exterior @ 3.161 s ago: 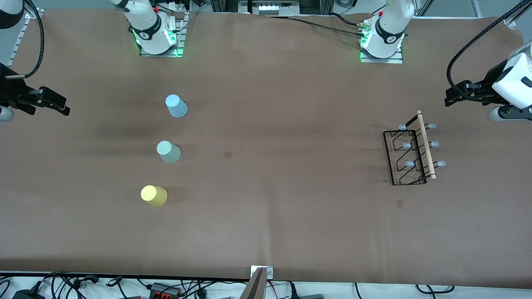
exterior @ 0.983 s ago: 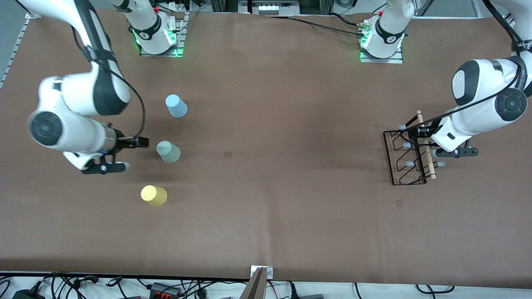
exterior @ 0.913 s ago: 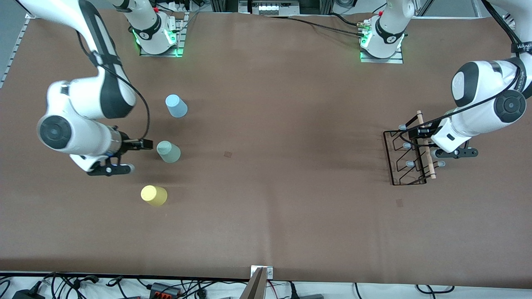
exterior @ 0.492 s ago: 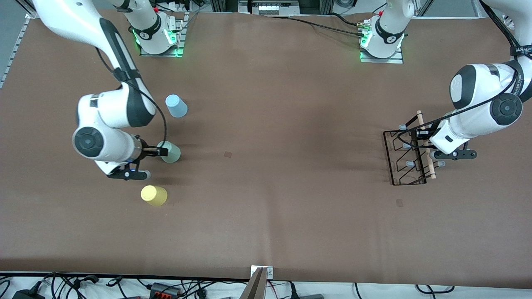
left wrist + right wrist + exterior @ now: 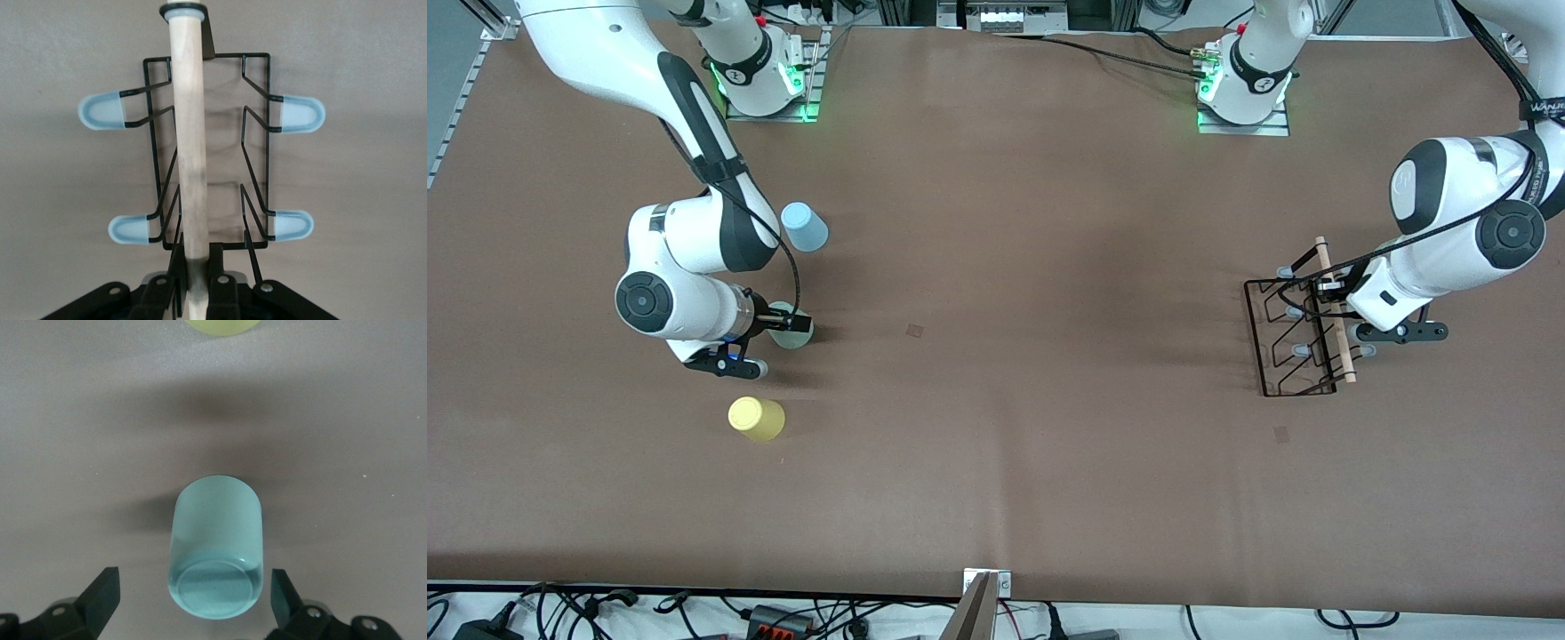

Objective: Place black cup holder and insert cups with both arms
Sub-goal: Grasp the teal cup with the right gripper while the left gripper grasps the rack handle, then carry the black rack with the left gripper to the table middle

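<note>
The black cup holder [image 5: 1294,347] stands toward the left arm's end of the table. My left gripper [image 5: 1327,295] is shut on its wooden rod handle [image 5: 1334,338]. In the left wrist view the fingers [image 5: 218,263] pinch the rod [image 5: 190,133] between them, with pale-tipped pegs [image 5: 300,113] on both sides. My right gripper [image 5: 787,322] is open and low, one finger on each side of the pale green cup [image 5: 791,338], which stands upside down [image 5: 217,520]; the fingers [image 5: 103,587] do not touch it. The light blue cup [image 5: 805,227] and yellow cup [image 5: 756,419] stand apart, also upside down.
The three cups stand in a row toward the right arm's end, blue farthest from the front camera and yellow nearest. The yellow cup's edge shows in the right wrist view [image 5: 223,325]. Small dark marks [image 5: 914,330] [image 5: 1281,434] lie on the brown table cover.
My right arm swept in from the table's end and lowered its open gripper around the green cup. My left gripper came to the rack and closed on the handle; the rack shifted slightly.
</note>
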Robot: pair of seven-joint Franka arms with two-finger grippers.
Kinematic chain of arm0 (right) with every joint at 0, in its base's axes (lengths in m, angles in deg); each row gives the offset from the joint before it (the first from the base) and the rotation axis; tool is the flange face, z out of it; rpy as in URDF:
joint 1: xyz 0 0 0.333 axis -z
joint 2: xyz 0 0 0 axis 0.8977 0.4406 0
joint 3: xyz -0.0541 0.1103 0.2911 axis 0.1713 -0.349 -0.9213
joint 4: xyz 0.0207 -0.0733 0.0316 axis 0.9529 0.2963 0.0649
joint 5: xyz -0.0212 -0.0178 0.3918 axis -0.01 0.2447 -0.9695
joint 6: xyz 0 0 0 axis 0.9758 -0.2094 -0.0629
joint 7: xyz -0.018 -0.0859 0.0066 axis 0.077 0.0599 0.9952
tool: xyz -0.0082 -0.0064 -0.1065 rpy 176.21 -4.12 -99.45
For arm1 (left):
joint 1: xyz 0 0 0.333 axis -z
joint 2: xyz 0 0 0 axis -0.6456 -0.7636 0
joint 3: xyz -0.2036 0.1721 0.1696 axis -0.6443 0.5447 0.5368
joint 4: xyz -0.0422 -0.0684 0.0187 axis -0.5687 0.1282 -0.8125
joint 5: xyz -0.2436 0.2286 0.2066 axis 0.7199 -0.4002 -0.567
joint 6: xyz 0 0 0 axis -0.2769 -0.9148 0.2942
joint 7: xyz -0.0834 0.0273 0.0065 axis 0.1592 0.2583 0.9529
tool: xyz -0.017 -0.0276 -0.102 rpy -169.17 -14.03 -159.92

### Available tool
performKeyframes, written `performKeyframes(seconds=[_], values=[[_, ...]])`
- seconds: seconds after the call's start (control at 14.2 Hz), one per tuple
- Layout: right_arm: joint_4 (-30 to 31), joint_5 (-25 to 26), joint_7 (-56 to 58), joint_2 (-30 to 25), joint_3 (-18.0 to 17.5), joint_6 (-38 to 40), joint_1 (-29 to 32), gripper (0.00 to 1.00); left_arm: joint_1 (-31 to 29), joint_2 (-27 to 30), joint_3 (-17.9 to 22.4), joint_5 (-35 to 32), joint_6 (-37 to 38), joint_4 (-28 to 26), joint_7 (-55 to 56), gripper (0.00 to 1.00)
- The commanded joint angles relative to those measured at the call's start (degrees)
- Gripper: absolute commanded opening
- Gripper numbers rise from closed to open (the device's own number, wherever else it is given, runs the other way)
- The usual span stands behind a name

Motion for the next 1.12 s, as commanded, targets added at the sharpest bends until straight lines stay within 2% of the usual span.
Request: performKeyframes(seconds=[0.0, 0.14, 0.28, 0.42, 0.56, 0.7, 0.77, 0.91, 0.98, 1.05], values=[[1.27, -1.06, -0.39, 0.22, 0.02, -0.91, -0.06, 1.0, 1.74, -0.33, -1.93, -1.39, 12.92, 9.13, -0.43, 0.01], [1.71, -0.71, -0.3, 0.23, 0.2, -0.82, -0.06, 1.0, 5.16, -2.52, -3.87, -1.39, 22.18, 19.59, 0.18, 0.01], [1.8, -0.7, -0.3, 0.49, 0.29, -1.0, 0.2, 1.0, 10.25, -3.59, -3.96, -1.3, 25.72, 26.2, 0.45, 0.01], [1.8, -0.7, -0.21, 0.75, 0.37, -1.0, 0.12, 1.0, 14.48, -4.73, -3.96, -0.34, 25.91, 29.82, 2.98, 0.01], [1.8, -0.7, -0.21, 1.28, 0.46, -1.0, 0.12, 1.0, 20.88, -6.04, -3.96, -0.07, 25.47, 30.45, 9.64, 0.01], [1.71, -0.7, -0.21, 1.54, 0.55, -0.91, 0.21, 0.99, 27.21, -9.8, -3.96, -0.16, 25.29, 34.82, 17.81, 0.01], [1.71, -0.7, -0.13, 1.63, 0.55, -0.82, 0.29, 0.86, 29.59, -12.44, -3.96, -0.16, 25.29, 37.89, 21.24, 0.01], [1.01, -0.7, -0.21, 1.46, 0.64, -0.21, 0.29, 0.51, 33.03, -18.5, -3.96, -0.16, 24.68, 44.92, 25.31, 0.01], [0.66, -0.7, -0.13, 1.11, 0.64, -0.21, 0.47, 0.4, 34.43, -20.88, -3.96, -0.25, 23.2, 47.13, 26.19, 0.01], [-0.13, -0.7, 0.22, 0.76, 0.72, 0.05, 0.47, 0.34, 35.66, -22.56, -3.96, -0.16, 20.92, 48.11, 27.07, 0.01]])
